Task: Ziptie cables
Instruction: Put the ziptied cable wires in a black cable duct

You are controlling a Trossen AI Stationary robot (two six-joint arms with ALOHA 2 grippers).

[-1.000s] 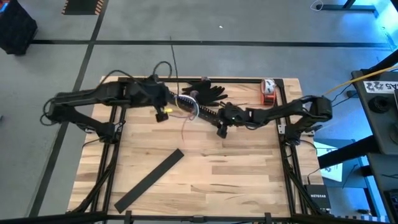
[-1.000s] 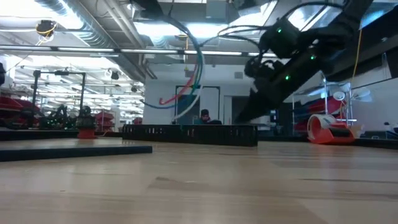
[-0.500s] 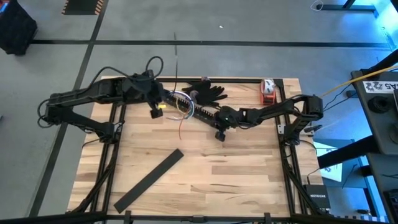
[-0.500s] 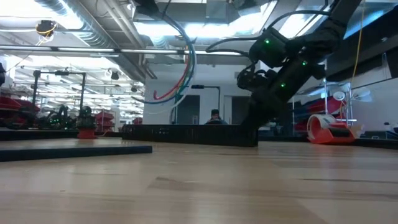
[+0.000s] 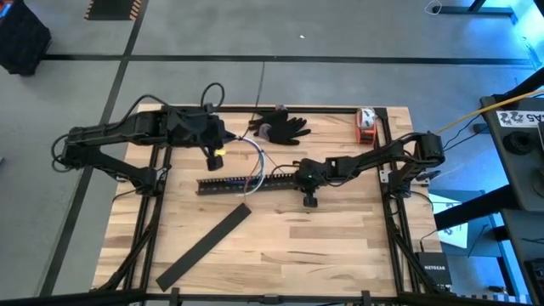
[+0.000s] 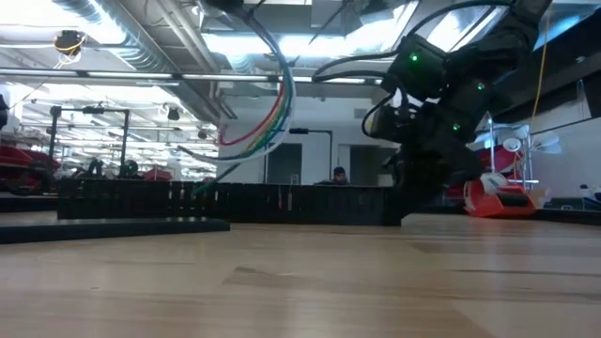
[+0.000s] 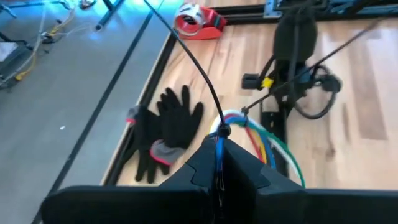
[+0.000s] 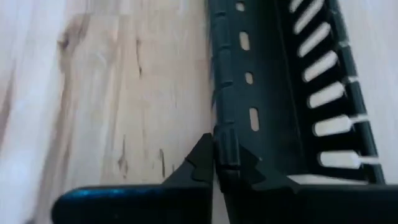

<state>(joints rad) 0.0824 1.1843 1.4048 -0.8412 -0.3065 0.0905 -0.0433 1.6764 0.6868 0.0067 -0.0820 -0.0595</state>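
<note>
My left gripper (image 5: 226, 138) hovers over the far left of the table, shut on the cables (image 5: 257, 160), a bundle of coloured wires (image 7: 264, 146) that arcs away and droops toward a long black slotted bar (image 5: 246, 184). The ziptie (image 7: 186, 56) is a thin dark strip. It sticks up from the bundle just past the left fingertips and reaches beyond the table's far edge (image 5: 257, 89). My right gripper (image 5: 299, 177) is low at mid-table, shut on the bar's right end. In the low view the cables (image 6: 272, 103) hang down in front of the bar (image 6: 225, 202). My left gripper pinches the bundle's end (image 7: 219, 142) between its two fingers, and the wires fan out past the tips, lifted clear and slack. Whether the ziptie's lower end (image 7: 221, 129) is also between the fingers cannot be told. My right gripper pinches one of the bar's slotted side walls (image 8: 225, 140) at its right end between its two fingers. The fingers slant down from the table's right side, roughly along the bar. The bar lies flat on the table.
A flat black strip (image 5: 204, 246) lies slantwise near the front left. Black gloves (image 5: 280, 126) and a red tape dispenser (image 5: 367, 126) sit along the far edge. Bare wood (image 5: 340, 246) lies in front of the bar.
My right gripper has sunk onto the slotted bar's right end, taken hold of it and moved toward the near edge. The bar lay slantwise under the cables. It has slid nearer and swung round, and now lies level across the table, its left end farther left.
</note>
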